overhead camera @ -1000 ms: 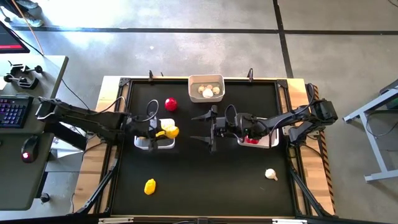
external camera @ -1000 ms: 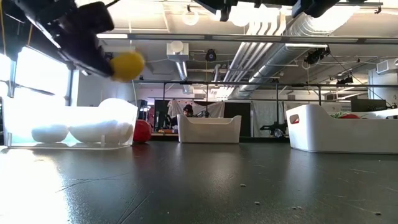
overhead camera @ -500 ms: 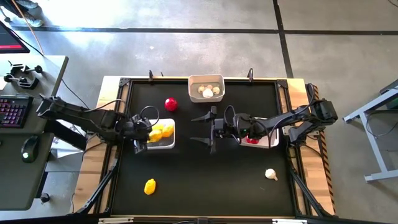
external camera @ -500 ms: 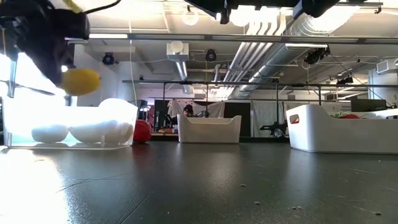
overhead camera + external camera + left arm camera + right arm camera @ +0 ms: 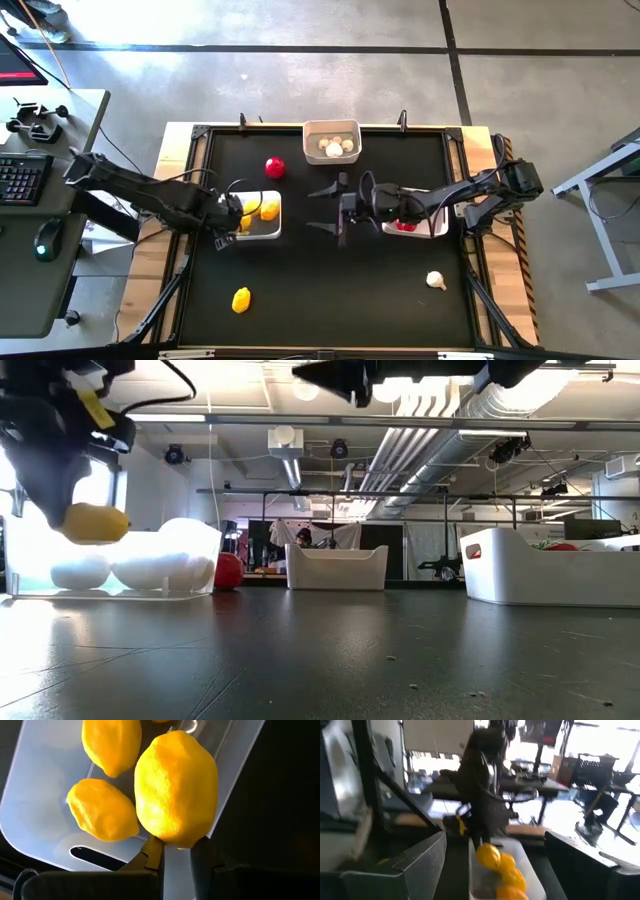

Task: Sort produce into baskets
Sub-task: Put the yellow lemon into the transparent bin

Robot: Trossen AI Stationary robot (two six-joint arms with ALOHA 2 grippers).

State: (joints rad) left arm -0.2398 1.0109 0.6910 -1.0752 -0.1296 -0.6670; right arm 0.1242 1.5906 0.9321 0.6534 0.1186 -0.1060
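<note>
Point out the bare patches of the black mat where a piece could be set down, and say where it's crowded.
Free: the stretch between the loose lemon and the loose garlic bulb; also the corners beside the garlic basket, apart from the tomato. Crowded: the middle band, where the left gripper holds a lemon over the lemon basket and the right gripper hangs open.

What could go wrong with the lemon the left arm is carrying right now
The left claw pinches only the tip of the lemon, so it may slip out early. In the left wrist view it hangs over the inside of the lemon basket, so a drop should land in it. The lemons already inside might deflect it, though.
</note>
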